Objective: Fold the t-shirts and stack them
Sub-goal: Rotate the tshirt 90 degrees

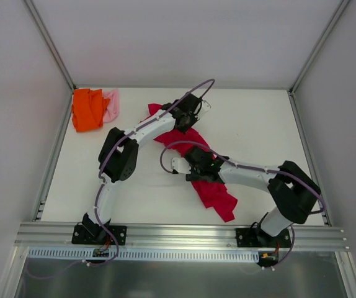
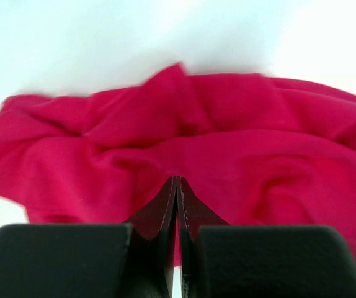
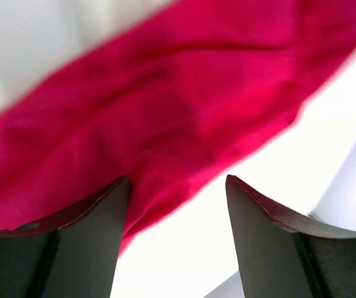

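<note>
**My Two Tools and the Red T-Shirt**

My left tool point(image 2: 177, 180) is shut tight. Its two fingers point(image 2: 164, 217) press flat against each other, and the red t-shirt point(image 1: 216, 197) lies below their tips. In my left wrist view the red cloth bunches up in soft folds just past the tips and fills most of the view from side to side. I can see a bit of white above it.

My right tool point(image 3: 178, 181) is wide open. Its two fingers point(image 3: 94, 239) stand well apart, one on each side. The red t-shirt runs across the view beyond them, and one edge of it dips down between the fingers, close to the left one. I cannot tell if that finger touches the cloth. Nothing is held in this tool.

From above, the red t-shirt lies crumpled in the middle of the white tabletop point(image 1: 258, 124). It is a long, messy shape. One end is at the far side, under my left tool. The other end points to the near side, by my right arm. My right tool is over the middle part of it. My arms hide some of it.

The orange t-shirt point(image 1: 87, 110) sits in a heap in the far left corner of the tabletop. The pink t-shirt point(image 1: 112, 104) peeks out on its right side, touching it. Only a small bit of pink shows. Both are well apart from the red t-shirt and from my tools.
</note>
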